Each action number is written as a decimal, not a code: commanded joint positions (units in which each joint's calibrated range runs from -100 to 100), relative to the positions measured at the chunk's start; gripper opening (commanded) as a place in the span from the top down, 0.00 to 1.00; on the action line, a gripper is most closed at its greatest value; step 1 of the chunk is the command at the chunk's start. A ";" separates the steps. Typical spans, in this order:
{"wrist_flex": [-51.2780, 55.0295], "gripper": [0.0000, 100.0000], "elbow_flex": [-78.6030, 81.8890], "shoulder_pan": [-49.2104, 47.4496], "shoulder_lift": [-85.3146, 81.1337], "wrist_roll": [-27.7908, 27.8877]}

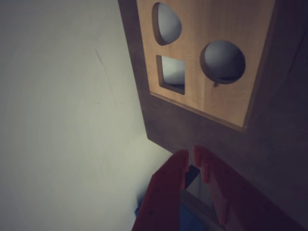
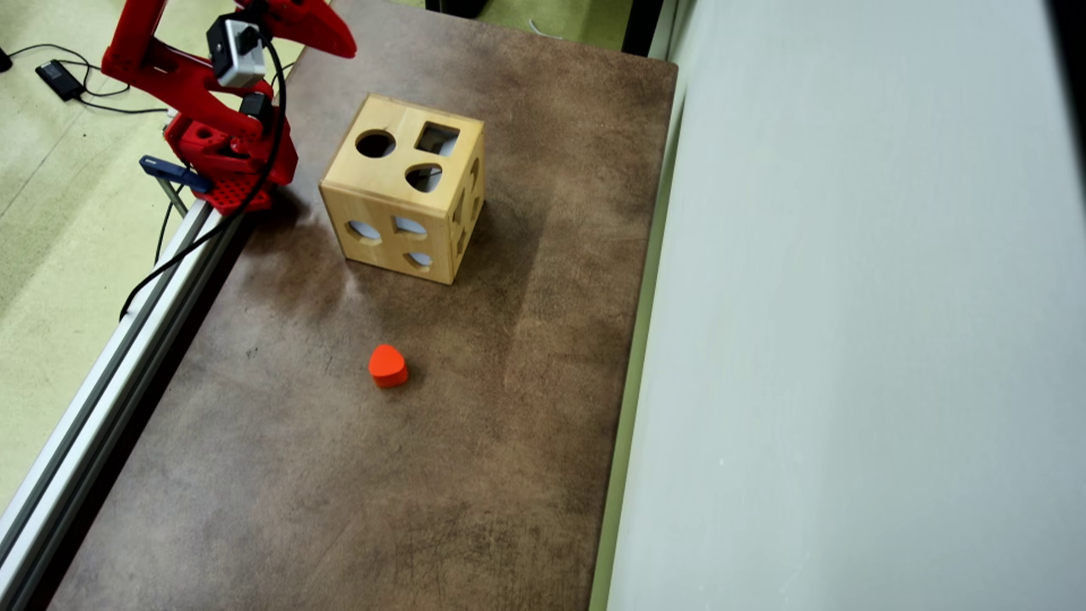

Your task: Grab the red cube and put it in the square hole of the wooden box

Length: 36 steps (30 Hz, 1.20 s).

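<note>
The wooden box (image 2: 405, 204) is seen on the brown table (image 2: 339, 492) in the overhead view, its top face bearing the square hole (image 2: 437, 138), a round cut-out (image 2: 375, 143) and a rounded heart-like cut-out (image 2: 423, 177). An orange-red heart-like block (image 2: 388, 366) lies well apart from it, shown only there. No red cube is visible in either view. In the wrist view, the gripper (image 1: 191, 159) is held beside the box with its red fingertips nearly together and nothing gripped
</note>
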 commanded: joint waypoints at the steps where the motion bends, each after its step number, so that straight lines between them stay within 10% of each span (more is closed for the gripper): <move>1: 0.50 0.98 6.17 0.19 -6.20 0.39; 36: 2.92 0.98 6.62 7.17 -33.46 1.32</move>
